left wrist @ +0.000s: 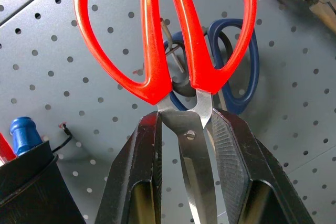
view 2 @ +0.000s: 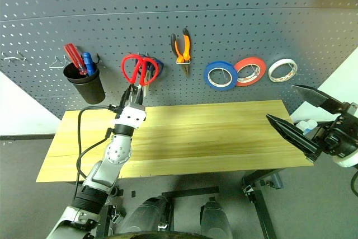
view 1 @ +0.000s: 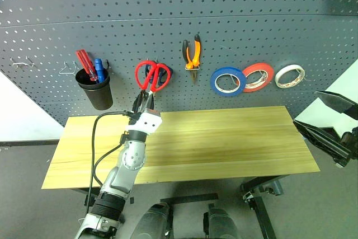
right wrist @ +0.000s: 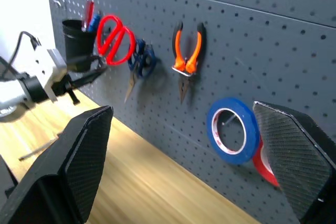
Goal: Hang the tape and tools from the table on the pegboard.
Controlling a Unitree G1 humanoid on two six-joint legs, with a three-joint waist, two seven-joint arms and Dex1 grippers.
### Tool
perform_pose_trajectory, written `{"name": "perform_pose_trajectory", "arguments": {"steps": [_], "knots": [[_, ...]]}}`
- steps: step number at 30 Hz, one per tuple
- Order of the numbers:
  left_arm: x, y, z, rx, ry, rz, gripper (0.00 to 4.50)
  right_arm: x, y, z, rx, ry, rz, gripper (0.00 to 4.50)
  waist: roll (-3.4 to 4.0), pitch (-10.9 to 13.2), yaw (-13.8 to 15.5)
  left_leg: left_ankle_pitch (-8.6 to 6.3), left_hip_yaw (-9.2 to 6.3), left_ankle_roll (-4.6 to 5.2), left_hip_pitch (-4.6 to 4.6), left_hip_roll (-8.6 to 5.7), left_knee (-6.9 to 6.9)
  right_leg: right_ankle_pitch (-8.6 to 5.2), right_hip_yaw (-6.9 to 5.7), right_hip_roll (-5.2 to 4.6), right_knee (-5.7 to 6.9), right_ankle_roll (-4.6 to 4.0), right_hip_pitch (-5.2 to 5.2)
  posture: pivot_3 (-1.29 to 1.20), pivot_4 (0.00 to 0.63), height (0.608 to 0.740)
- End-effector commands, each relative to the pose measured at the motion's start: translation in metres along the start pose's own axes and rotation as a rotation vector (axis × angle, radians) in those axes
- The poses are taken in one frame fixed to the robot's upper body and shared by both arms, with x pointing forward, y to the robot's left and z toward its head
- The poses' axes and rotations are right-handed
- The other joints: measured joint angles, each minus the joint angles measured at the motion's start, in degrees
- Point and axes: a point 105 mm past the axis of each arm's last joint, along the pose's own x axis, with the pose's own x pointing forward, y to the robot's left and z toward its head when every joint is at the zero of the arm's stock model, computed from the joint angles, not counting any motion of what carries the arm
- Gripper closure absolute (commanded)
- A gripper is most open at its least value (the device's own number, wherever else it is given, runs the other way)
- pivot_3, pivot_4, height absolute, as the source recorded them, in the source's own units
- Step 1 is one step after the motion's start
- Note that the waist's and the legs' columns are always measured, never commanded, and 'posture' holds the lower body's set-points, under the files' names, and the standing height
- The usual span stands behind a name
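A: Left gripper (view 1: 142,103) is clamped narrow on the steel blades of the red-handled scissors (view 1: 152,76), just below the pivot, holding them handles-up against the pegboard (view 1: 240,20) left of centre in the head view.

B: Are they on a hook yet?

A: I can't tell. In the left wrist view a wire hook (left wrist: 175,56) sits between the red loops, but whether a loop rests on it is unclear. The blue-handled scissors (left wrist: 237,61) hang right behind, partly covered.

B: And the other items?

A: Orange-and-black pliers (view 1: 192,53) hang at upper centre. To their right the blue tape (view 1: 227,81) is on its peg, then a red roll (view 1: 258,76) and a white roll (view 1: 290,76). A black cup (view 1: 95,89) at left holds red and blue handles; I can't pick out the screwdriver. A tool still lies on the table (view 1: 224,144) below, mostly hidden by the left arm in the head views.

B: Right gripper?

A: Right gripper (view 2: 302,118) hangs wide open and empty at the right edge, off the table's end.

B: So which step?

A: Hanging the scissors, not the last piece. Next calls for settling a red loop over the hook, then easing the jaws apart and drawing back without snagging the blue scissors.
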Motion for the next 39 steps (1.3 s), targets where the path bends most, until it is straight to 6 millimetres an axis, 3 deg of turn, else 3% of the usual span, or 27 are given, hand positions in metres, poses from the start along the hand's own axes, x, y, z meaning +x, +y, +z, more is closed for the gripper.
{"name": "perform_pose_trajectory", "arguments": {"steps": [1,17,39], "knots": [[0.005,0.007,0.004,0.002,-0.019,0.029,3.47,-0.001,0.004,0.008,-0.022,-0.019,0.002,0.00,0.00,0.0,0.0,0.00,0.00,0.00,0.00,0.00,0.00,0.00,0.00,0.00,0.00,0.00,0.00,-0.09,0.147,0.740],[0.002,-0.010,0.012,-0.039,-0.043,-0.034,3.47,0.000,0.006,-0.004,-0.010,0.031,-0.015,0.00,0.00,0.0,0.0,0.00,0.00,0.00,0.00,0.00,-0.01,0.00,0.00,-0.01,0.00,0.00,-0.01,-0.10,0.146,0.740],[0.023,-0.020,-0.008,-0.012,-0.004,-0.007,3.47,0.003,0.010,0.002,-0.008,0.011,-0.015,0.00,-0.07,0.0,0.0,0.00,0.01,0.01,-0.01,0.00,-0.01,0.00,0.00,0.00,-0.01,0.00,-0.01,-0.11,0.155,0.740]]}}
